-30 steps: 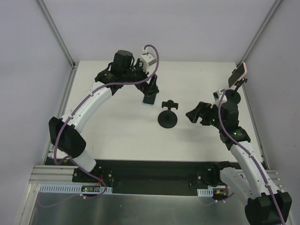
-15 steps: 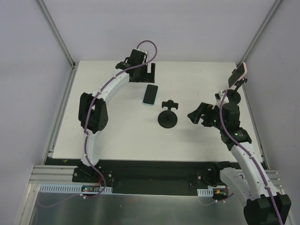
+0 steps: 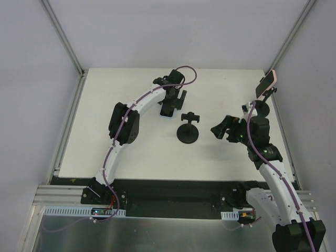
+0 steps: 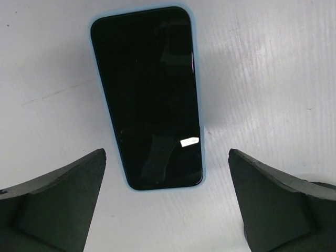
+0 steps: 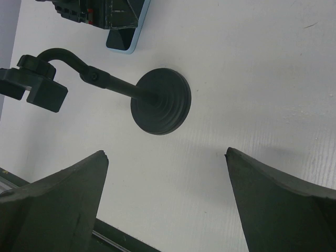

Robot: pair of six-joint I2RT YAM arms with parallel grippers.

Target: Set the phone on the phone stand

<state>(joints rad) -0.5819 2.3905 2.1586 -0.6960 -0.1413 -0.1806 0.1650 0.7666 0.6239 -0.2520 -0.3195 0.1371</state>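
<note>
Finds phone (image 4: pixel 147 97) flat, screen up, on table (image 3: pixel 220 89) just beside phone stand (image 3: pixel 188 127). Puts left gripper (image 4: pixel 165 156) right above it, nearer arm, jaws wide and empty, phone's long axis crossing the closing line. Shows right gripper (image 5: pixel 165 155) likewise wide, empty.

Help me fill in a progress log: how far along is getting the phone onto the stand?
Done: only the approach. The left gripper hovers open over the phone, which lies flat, screen up, on the table, not gripped. In hand: lining up that grasp. Left: grasp, lift, and seat the phone in the stand, whose clamp is empty; the right gripper is open, apart from it.
</note>
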